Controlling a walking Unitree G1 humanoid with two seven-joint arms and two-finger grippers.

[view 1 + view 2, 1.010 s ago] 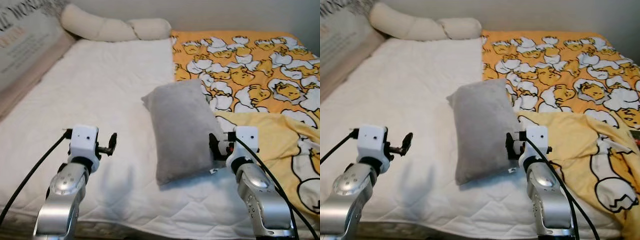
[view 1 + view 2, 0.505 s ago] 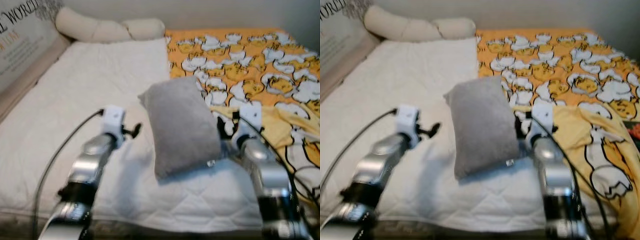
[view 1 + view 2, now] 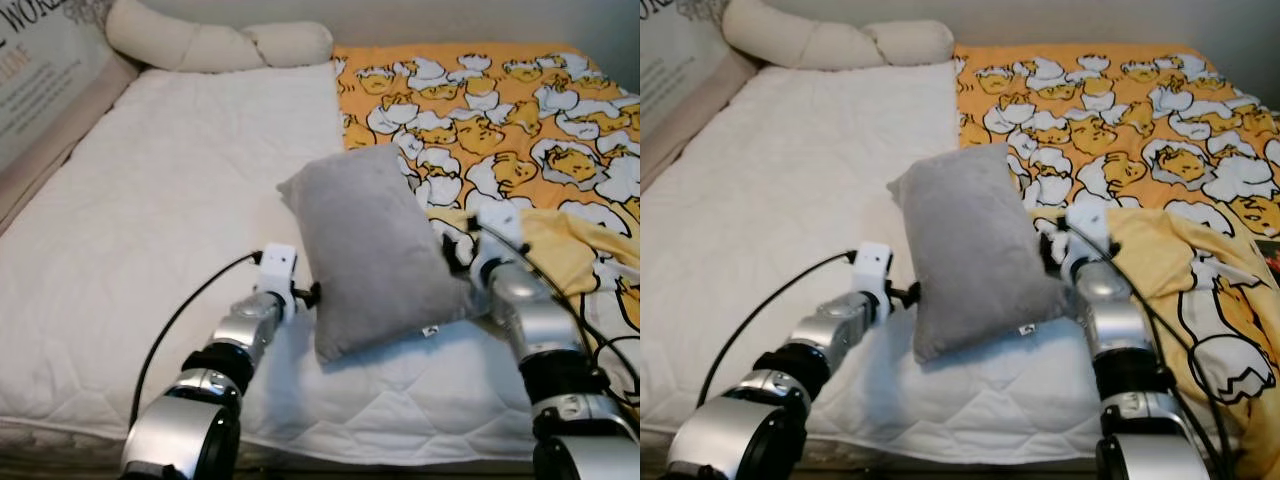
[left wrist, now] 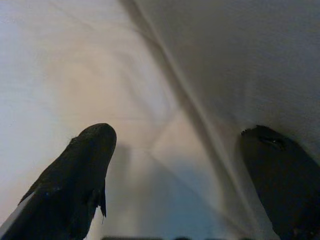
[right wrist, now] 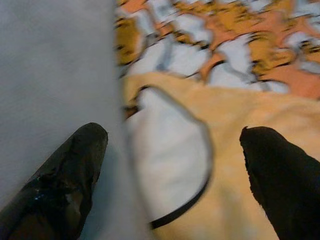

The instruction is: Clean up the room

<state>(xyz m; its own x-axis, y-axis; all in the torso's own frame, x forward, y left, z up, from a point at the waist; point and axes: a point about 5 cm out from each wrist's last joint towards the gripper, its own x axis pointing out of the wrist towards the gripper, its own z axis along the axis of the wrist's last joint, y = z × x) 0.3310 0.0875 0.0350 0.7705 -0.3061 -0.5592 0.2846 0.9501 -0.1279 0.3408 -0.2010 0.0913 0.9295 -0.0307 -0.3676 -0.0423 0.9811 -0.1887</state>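
Left eye view. Grey pillow [image 3: 372, 248] lies mid-bed on the white mattress [image 3: 160, 220], its right edge touching the yellow blanket [image 3: 500, 120]. Left gripper [image 3: 308, 295] presses at the pillow's near left edge; right gripper [image 3: 455, 256] sits at its right edge, against the blanket. Both silver arms reach forward and inward, bracketing the pillow from each side. A long cream bolster [image 3: 215, 42] lies at the far head of the bed.

Right eye view. Same layout. The pillow's near end looks smooth and flat between the two grippers. Risk, as a judgement: this is a squeeze between two arms and not a pinch, so the soft pillow may fold and slide out if either arm eases off.

Left wrist view. Left fingers [image 4: 75, 175] stand spread apart, one over mattress, the other against the grey pillow side; nothing is clamped between them. Risk: a lift from here may shove the pillow instead of carrying it.

Right wrist view. Right fingers [image 5: 65, 175] also stand wide apart, one against the pillow, the other over the blanket. Risk: closing here could catch blanket along with, or instead of, pillow, and drag the bedding.
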